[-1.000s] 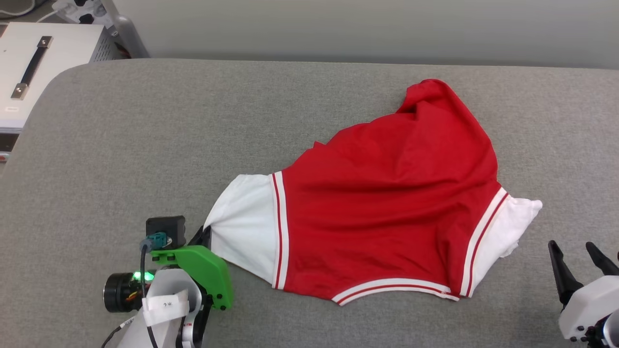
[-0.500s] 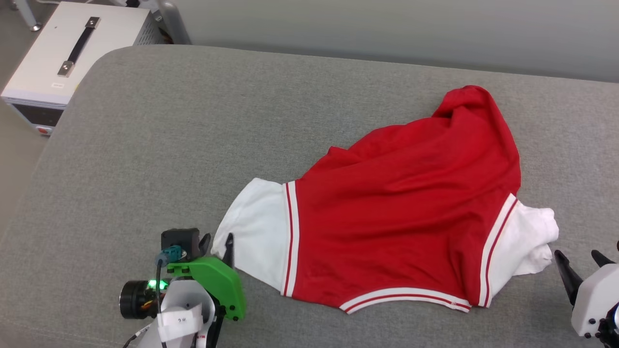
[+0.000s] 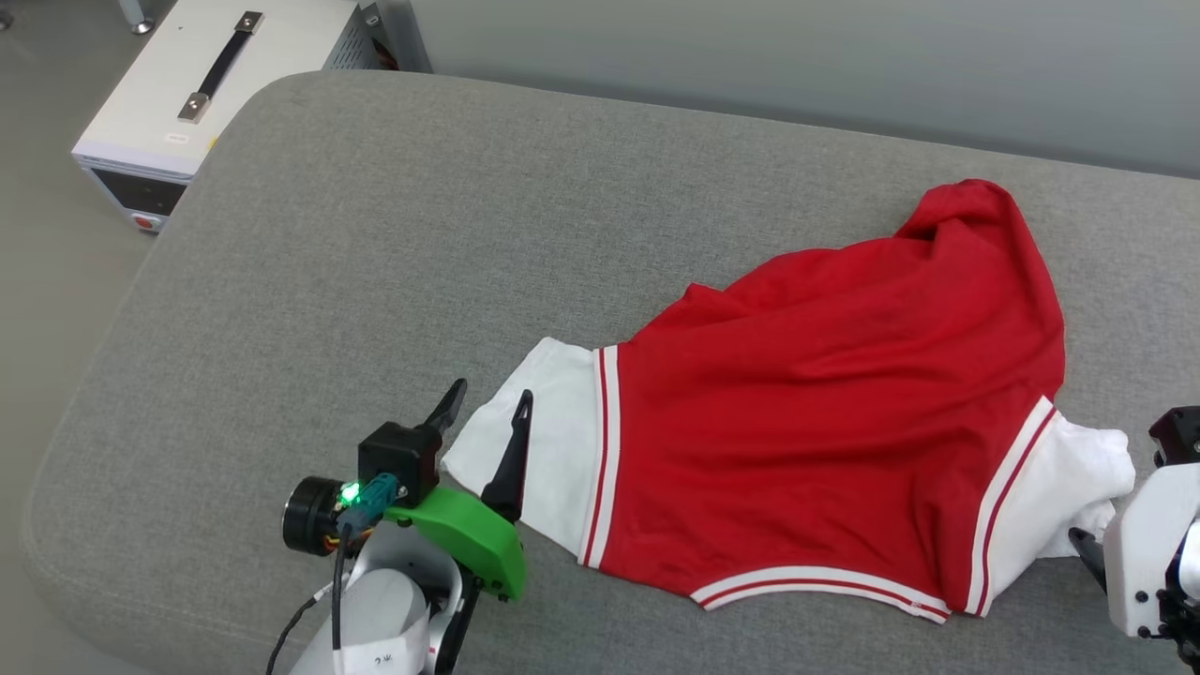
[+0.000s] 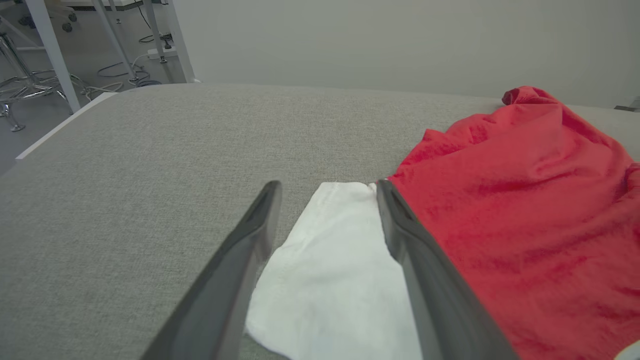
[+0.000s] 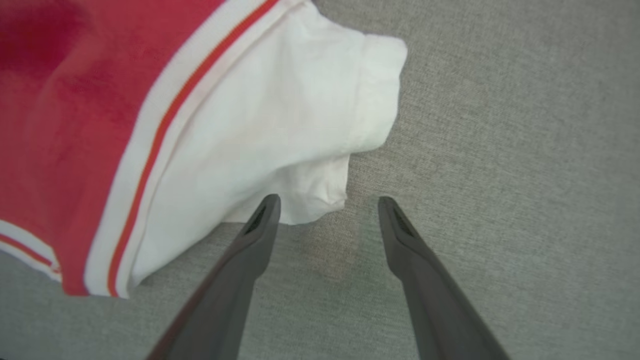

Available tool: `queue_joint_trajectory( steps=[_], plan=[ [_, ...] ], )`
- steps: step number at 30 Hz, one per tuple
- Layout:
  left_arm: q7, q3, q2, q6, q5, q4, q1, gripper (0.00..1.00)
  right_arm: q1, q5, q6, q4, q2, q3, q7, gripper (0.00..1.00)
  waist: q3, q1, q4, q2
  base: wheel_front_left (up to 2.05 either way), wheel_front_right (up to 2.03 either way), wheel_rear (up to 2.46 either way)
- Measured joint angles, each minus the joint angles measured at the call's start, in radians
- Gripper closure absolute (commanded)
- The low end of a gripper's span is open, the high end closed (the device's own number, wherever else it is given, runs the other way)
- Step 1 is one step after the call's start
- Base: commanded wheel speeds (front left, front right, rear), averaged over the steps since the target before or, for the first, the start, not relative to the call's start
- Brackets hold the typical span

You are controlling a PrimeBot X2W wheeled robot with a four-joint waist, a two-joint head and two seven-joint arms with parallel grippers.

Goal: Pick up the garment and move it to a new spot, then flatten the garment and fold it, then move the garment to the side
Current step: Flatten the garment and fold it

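Note:
The garment, red with white sleeves and striped trim, lies spread and wrinkled on the grey padded surface, plain side up. My left gripper stands open at its left white sleeve. In the left wrist view the left gripper hovers with its fingers astride that sleeve, gripping nothing. My right gripper is open just short of the crumpled right sleeve. Its white housing shows at the lower right of the head view.
A white box with a black handle stands on the floor past the surface's rounded far-left corner. A pale wall runs along the far edge. Bare grey fabric stretches to the left of the garment. Chair and table legs stand beyond the surface.
My left gripper has opened and let go of the white left sleeve, which now lies on the surface. The head camera has turned, shifting the whole picture to the right.

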State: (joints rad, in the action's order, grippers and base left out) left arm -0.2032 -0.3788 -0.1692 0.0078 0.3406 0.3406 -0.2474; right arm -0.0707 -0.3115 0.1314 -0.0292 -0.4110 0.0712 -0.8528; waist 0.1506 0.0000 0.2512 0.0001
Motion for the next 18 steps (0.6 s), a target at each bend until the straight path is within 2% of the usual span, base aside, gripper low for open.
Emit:
queue_joint_trajectory(
  steps=[3, 10, 11, 12, 13, 18],
  plan=[
    [-0.011, -0.006, 0.007, -0.004, -0.006, 0.000, -0.006, 0.00, -0.016, 0.011, 0.000, -0.037, -0.008, -0.024, -0.023, 0.00, 0.011, 0.0000, 0.016, 0.0000, 0.00, 0.00, 0.00],
    [-0.021, -0.006, 0.007, -0.004, -0.006, 0.001, -0.019, 0.00, -0.034, 0.005, 0.000, -0.107, -0.008, -0.039, 0.005, 0.00, 0.035, 0.0000, 0.039, 0.0000, 0.00, 0.00, 0.00],
    [-0.022, -0.006, 0.007, -0.004, -0.006, 0.001, -0.020, 0.00, -0.034, 0.003, 0.000, -0.117, -0.008, -0.041, 0.005, 0.34, 0.038, 0.0000, 0.040, 0.0000, 0.00, 0.00, 0.00],
    [-0.023, -0.006, 0.007, -0.004, -0.006, 0.002, -0.020, 0.00, -0.034, -0.001, 0.000, -0.123, -0.010, -0.042, 0.010, 0.84, 0.040, 0.0000, 0.041, -0.0001, 0.00, 0.00, 0.00],
    [-0.025, -0.006, 0.006, -0.003, -0.005, 0.002, -0.020, 0.00, -0.035, -0.008, 0.000, -0.129, -0.013, -0.043, 0.018, 1.00, 0.042, 0.0000, 0.042, -0.0001, 0.00, 0.00, 0.00],
    [-0.025, -0.001, -0.005, 0.003, -0.002, 0.012, -0.020, 0.00, -0.046, -0.028, 0.001, -0.160, -0.027, -0.032, 0.049, 1.00, 0.031, 0.0000, 0.019, -0.0001, 0.00, 0.00, 0.00]
  ],
)
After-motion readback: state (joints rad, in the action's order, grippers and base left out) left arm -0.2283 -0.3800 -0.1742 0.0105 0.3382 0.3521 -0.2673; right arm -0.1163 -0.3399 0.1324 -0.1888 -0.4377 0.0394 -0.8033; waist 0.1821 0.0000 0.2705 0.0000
